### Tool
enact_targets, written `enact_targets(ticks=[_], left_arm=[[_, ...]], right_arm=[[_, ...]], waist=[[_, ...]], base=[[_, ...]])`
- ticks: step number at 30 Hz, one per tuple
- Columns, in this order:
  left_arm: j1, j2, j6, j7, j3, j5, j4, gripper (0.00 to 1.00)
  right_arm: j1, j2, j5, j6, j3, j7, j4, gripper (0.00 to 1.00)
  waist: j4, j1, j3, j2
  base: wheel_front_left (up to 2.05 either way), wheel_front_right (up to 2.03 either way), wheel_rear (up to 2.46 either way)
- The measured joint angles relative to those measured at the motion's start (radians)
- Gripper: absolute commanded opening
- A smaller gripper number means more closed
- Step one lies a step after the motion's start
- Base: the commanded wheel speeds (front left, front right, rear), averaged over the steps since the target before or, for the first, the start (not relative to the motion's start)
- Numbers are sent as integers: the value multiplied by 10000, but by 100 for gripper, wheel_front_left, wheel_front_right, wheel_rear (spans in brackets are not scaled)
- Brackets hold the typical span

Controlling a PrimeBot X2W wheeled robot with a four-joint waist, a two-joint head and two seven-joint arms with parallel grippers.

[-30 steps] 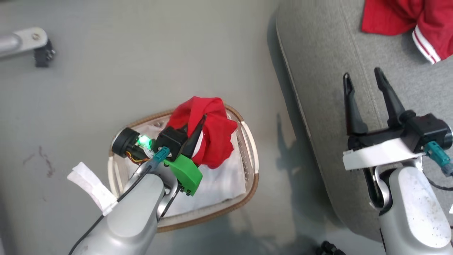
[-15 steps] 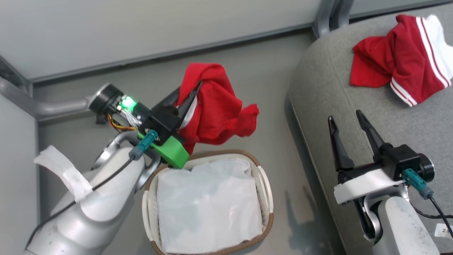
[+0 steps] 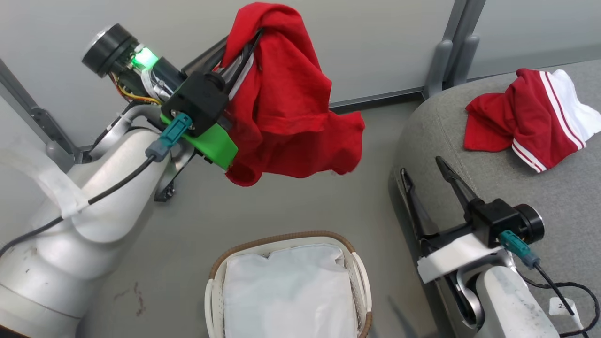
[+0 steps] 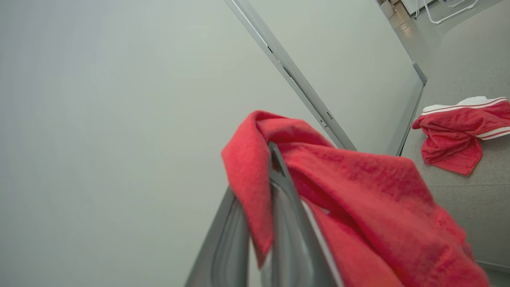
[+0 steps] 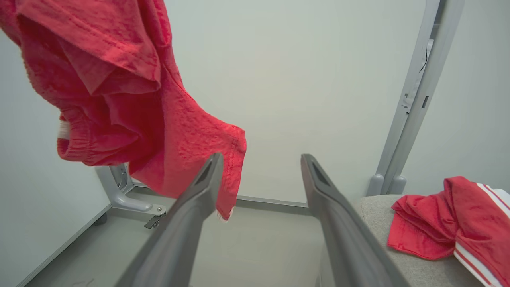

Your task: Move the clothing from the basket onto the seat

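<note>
Gripping a fold of cloth between its two dark fingers, the left gripper (image 3: 253, 42) is clamped on one red garment (image 3: 291, 108) and holds it up in front of the pale wall panel (image 3: 375, 47). In the left wrist view the cloth wraps over the tip of one finger and drapes down its side, with a sliver of white trim beside the finger. The rest of the garment hangs loose below the gripper over the grey floor (image 3: 281, 206), apart from the basket (image 3: 281, 237) and to the left of the seat (image 3: 563, 197); it touches neither.

The right gripper (image 3: 421, 168) hovers over the seat's near left edge with its fingers spread apart and nothing between them.

The second red garment (image 3: 521, 122), with its white panel and thin white stripes, lies crumpled on the seat toward the far edge, well apart from the right gripper.

The basket stands on the floor between the two arms, just beside the seat's left edge. The white sheet (image 3: 286, 291) covers its inside up to the brown woven rim.
</note>
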State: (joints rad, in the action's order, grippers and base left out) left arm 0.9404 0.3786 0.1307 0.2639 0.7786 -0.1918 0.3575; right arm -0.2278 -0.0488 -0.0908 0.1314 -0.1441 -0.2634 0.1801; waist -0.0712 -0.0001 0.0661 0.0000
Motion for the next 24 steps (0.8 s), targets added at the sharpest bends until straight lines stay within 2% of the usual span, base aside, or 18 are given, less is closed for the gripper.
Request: enact_targets(ticks=[11,17,24], left_arm=[[366,-12,0,0,182,-280,-612,0],[336,-240,2,0,303,-282,-949,0],[207,-564,2,2,418,-368,-1112,0]], right_arm=[[-1290,0,740,0,-1369,0,472,100],[-2582,-12,1264,0,-1952,0,1666,100],[-3870,-311,1306,0,-2604,0,3350,100]], waist=[[152,0,-255,0],[293,0,-343,0],[481,0,-424,0]], base=[[0,0,0],[0,0,0],[0,0,0]])
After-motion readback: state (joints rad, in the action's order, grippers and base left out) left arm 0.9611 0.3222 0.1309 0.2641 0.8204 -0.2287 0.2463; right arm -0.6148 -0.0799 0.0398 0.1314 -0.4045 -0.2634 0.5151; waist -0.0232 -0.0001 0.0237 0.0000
